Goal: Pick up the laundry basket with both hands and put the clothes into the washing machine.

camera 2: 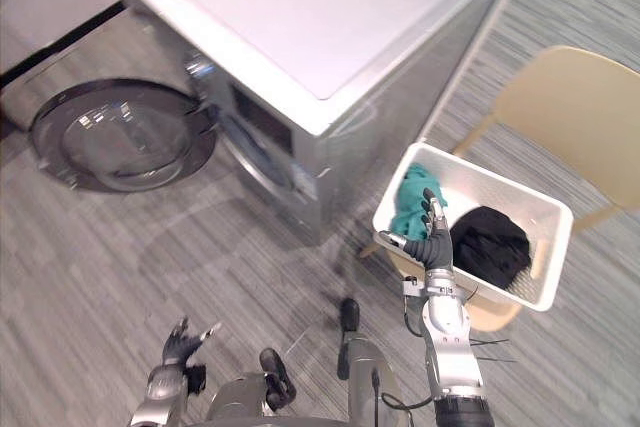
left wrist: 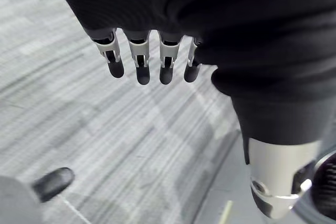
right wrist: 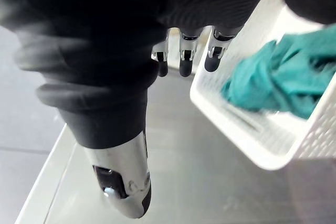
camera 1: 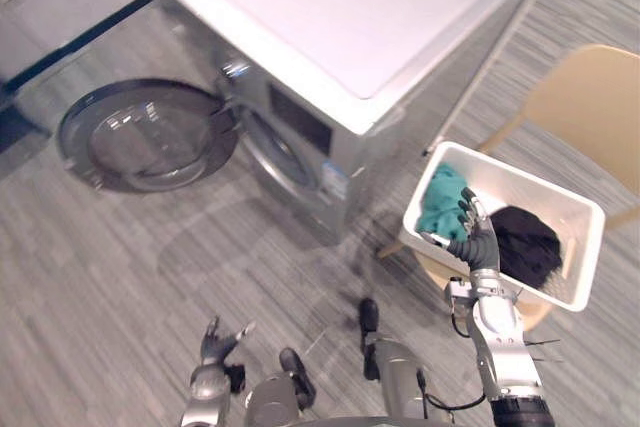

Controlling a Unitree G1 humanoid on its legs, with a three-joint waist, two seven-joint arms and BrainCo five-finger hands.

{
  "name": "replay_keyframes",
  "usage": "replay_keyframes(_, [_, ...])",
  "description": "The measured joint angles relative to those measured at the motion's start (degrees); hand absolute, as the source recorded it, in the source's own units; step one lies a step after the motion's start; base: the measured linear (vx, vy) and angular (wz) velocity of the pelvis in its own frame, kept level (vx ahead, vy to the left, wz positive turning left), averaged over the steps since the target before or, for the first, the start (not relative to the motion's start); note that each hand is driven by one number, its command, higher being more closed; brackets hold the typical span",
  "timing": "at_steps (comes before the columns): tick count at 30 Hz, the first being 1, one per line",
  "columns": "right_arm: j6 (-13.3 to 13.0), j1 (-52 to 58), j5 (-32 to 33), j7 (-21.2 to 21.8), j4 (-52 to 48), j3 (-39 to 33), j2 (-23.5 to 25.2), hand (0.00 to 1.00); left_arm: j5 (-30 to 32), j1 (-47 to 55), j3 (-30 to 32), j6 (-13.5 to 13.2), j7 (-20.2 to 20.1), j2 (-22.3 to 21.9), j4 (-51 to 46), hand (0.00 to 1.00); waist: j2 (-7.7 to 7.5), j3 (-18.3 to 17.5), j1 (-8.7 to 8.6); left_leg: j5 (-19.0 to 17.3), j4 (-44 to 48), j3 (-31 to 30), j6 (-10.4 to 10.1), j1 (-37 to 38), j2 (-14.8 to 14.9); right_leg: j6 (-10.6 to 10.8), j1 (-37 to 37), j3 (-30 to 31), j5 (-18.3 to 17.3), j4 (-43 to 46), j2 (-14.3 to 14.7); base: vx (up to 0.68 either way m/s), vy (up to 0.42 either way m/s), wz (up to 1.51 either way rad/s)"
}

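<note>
The white laundry basket (camera 1: pixel 535 192) is sitting at the right middle of the frame, apparently on the seat of a pale wooden chair (camera 1: pixel 590 97), just to the right of the washing machine (camera 1: pixel 350 17). It is holding a teal cloth (camera 1: pixel 442 202) at its left end and a black cloth (camera 1: pixel 525 242) more to the right.

The basket is probably light. Its thin perforated plastic walls look stiff but may bend a little under load. The clothes are soft and can slide when it is tipped. The best places to hold it seem to be under the rim at the two short ends, one hand at each.

Its opening is facing upward. Its long axis is running from the left to the lower right of the frame, with the left short end pointing toward the machine, whose round door (camera 1: pixel 150 137) is standing open at the left.

The right hand (camera 1: pixel 480 242) is reaching up beside the near rim with straight fingers, grasping nothing. The left hand (camera 1: pixel 218 342) is hanging at the lower left over the floor, fingers relaxed and empty.
</note>
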Motion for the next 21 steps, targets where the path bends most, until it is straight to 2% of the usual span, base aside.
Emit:
replay_keyframes(1, [0.0, 0.3, -0.1, 0.1, 0.0, 0.1, 0.0, 0.00, 0.4, 0.0, 0.2, 0.0, -0.5, 0.2, 0.4, 0.00, -0.16, -0.1, 0.06, 0.0, 2.5, -0.2, -0.1, 0.0, 1.1, -0.3, 0.5, 0.4, -0.5, 0.1, 0.5, 0.12, -0.187, -0.62])
replay_keyframes(2, [0.1, 1.0, -0.2, 0.3, 0.0, 0.6, -0.2, 0.00, 0.9, 0.3, 0.5, 0.0, -0.9, 0.1, 0.7, 0.00, -0.46, -0.3, 0.26, 0.0, 10.5, -0.9, 0.0, -1.0, 4.3, -0.7, 1.9, 1.6, -1.5, 0.0, 1.7, 0.13, -0.209, -0.75])
replay_keyframes(3, [0.1, 1.4, -0.9, 0.3, 0.1, 1.8, -0.8, 0.00, 1.0, 1.2, 0.8, 0.0, -1.1, -0.4, 0.7, 0.00, -0.27, -0.3, 0.27, 1.5, 20.4, -3.0, 2.8, -2.6, 8.2, -1.1, 3.7, 3.3, -2.4, 0.3, 3.1, 0.13, -0.195, -0.83])
replay_keyframes(4, [0.1, 1.6, -1.3, 0.3, 0.1, 2.4, -1.2, 0.00, 1.1, 1.6, 1.0, 0.0, -1.4, -0.5, 0.7, 0.00, -0.24, -0.3, 0.28, 3.2, 25.3, -4.6, 5.8, -3.9, 9.6, -1.5, 4.6, 4.3, -2.8, 0.3, 3.8, 0.15, -0.150, -0.95])
replay_keyframes(5, [0.3, 1.9, -2.0, 0.4, 0.4, 3.3, -1.9, 0.00, 1.1, 2.3, 1.0, 0.0, -1.9, -0.6, 0.8, 0.00, -0.13, -0.4, 0.53, 6.4, 33.1, -10.6, 9.3, -7.7, 10.8, -2.0, 6.3, 6.4, -3.4, -0.4, 4.9, 0.16, -0.091, -0.96])
replay_keyframes(6, [0.4, 1.7, -2.4, 0.7, 1.0, 3.8, -2.9, 0.00, 1.1, 2.5, 1.0, 0.0, -2.0, -1.1, 0.9, 0.00, 0.04, -0.5, 0.60, 3.3, 37.5, -16.6, 7.0, -11.0, 9.4, -2.3, 7.1, 8.6, -3.6, -0.6, 5.5, 0.17, -0.061, -0.96])
replay_keyframes(7, [0.4, 1.5, -2.4, 1.0, 1.5, 3.8, -3.4, 0.00, 1.1, 2.5, 1.0, 0.0, -2.0, -1.2, 0.9, 0.00, 0.03, -0.5, 0.68, 1.8, 38.3, -18.9, 6.0, -12.5, 8.1, -2.3, 7.4, 9.6, -3.7, -0.8, 5.7, 0.18, -0.011, -0.92])
replay_keyframes(8, [0.6, 1.5, -2.9, 1.3, 2.9, 3.8, -4.1, 0.00, 1.1, 2.5, 0.8, 0.0, -2.1, -1.5, 1.0, 0.00, 0.00, -0.5, 0.93, -0.8, 36.6, -22.6, 4.3, -14.3, 5.2, -2.5, 8.5, 11.6, -3.5, -1.8, 5.8, 0.19, 0.022, -0.89])
replay_keyframes(9, [0.8, 1.5, -3.9, 1.5, 4.7, 4.1, -4.9, 0.00, 1.1, 2.7, 0.5, 0.0, -2.2, -1.5, 1.2, 0.00, 0.06, -0.5, 1.77, -2.1, 31.3, -25.4, 3.4, -14.5, 2.1, -2.4, 9.6, 13.8, -3.0, -2.3, 6.0, 0.20, 0.040, -0.89])
replay_keyframes(10, [0.9, 1.2, -4.5, 1.5, 5.8, 4.2, -5.3, 0.00, 1.1, 3.0, 0.4, 0.0, -2.3, -1.5, 1.2, 0.00, 0.16, -0.5, 1.94, -2.5, 27.8, -26.9, 3.0, -14.5, 0.7, -1.9, 10.0, 14.6, -2.6, -2.4, 6.1, 0.19, 0.067, -0.91])
replay_keyframes(11, [1.1, 0.0, -5.1, 1.5, 7.8, 5.0, -6.4, 0.00, 1.0, 3.6, 0.4, 0.0, -2.7, -1.8, 1.3, 0.00, 0.87, -0.8, 1.92, -2.4, 19.7, -30.8, 2.7, -13.8, -2.0, -1.5, 10.4, 16.2, -2.4, -2.4, 6.4, 0.17, 0.105, -0.73])
replay_keyframes(12, [1.4, -0.8, -5.9, 1.5, 8.5, 5.6, -7.0, 0.00, 0.9, 3.7, 0.4, 0.1, -3.0, -2.0, 1.4, 0.00, 1.33, -0.8, 2.01, -2.1, 15.4, -32.7, 2.3, -13.5, -3.1, -1.3, 10.4, 17.2, -2.3, -2.4, 6.7, 0.20, 0.150, -0.92])
replay_keyframes(13, [1.8, -2.5, -7.1, 1.5, 10.2, 6.6, -8.0, 0.00, 0.8, 3.8, 0.3, 0.0, -3.1, -2.3, 1.4, 0.00, 2.49, -0.8, 2.14, -0.3, 8.4, -35.3, 0.4, -12.8, -4.2, -0.7, 10.6, 19.0, -2.1, -2.3, 7.5, 0.19, 0.192, -0.93])
replay_keyframes(14, [1.9, -3.8, -7.9, 1.6, 11.1, 7.5, -8.9, 0.00, 0.7, 3.7, -0.2, 0.0, -3.1, -2.7, 1.5, 0.00, 3.99, -0.9, 2.18, 3.6, 4.8, -35.5, 0.7, -12.2, -4.0, 0.2, 10.7, 20.4, -2.1, -2.4, 8.7, 0.14, 0.172, -0.84])
replay_keyframes(15, [2.0, -4.2, -8.1, 1.7, 11.6, 7.7, -8.7, 0.00, 0.7, 3.5, -0.2, 0.0, -3.1, -2.6, 1.7, 0.00, 3.80, -0.9, 2.27, 3.6, 4.9, -35.0, 0.8, -11.8, -4.1, 0.5, 10.9, 21.0, -2.1, -2.4, 8.4, 0.13, 0.174, -0.60])
replay_keyframes(16, [2.3, -4.4, -9.1, 2.4, 11.8, 8.8, -9.2, 0.00, 0.7, 3.2, -0.2, -0.3, -3.1, -2.4, 1.8, 0.00, 3.34, -1.2, 1.98, 3.7, 3.1, -34.0, 1.1, -10.6, -5.4, 2.1, 11.4, 21.9, -1.7, -3.6, 7.3, 0.10, 0.173, -0.19])
replay_keyframes(18, [2.4, -5.2, -10.4, 2.4, 12.6, 9.1, -9.9, 0.00, 0.6, 2.6, -0.7, -0.7, -3.2, -2.4, 1.7, 0.00, 3.36, -1.2, 1.71, 3.8, 2.0, -33.4, 1.5, -10.5, -6.9, 3.3, 11.7, 22.0, -1.3, -4.9, 5.8, 0.08, 0.195, 0.02])
replay_keyframes(19, [2.7, -8.8, -11.5, 2.4, 16.7, 11.2, -11.0, 0.00, 0.2, 1.8, -0.9, -0.6, -3.1, -2.0, 1.5, 0.00, 3.58, -0.9, 1.90, 3.9, 1.9, -33.2, 2.8, -11.6, -7.9, 4.2, 11.0, 21.9, -0.7, -5.7, 4.8, 0.03, 0.171, 0.09])
replay_keyframes(21, [3.0, -12.6, -12.3, 2.4, 19.3, 12.6, -11.5, 0.00, -0.3, 1.0, -1.0, -0.6, -3.1, -1.7, 1.4, 0.00, 3.82, 0.1, 2.16, 4.2, 2.2, -33.0, 3.3, -13.2, -8.4, 4.6, 9.5, 22.0, -0.3, -5.4, 4.3, -0.01, 0.122, 0.06])
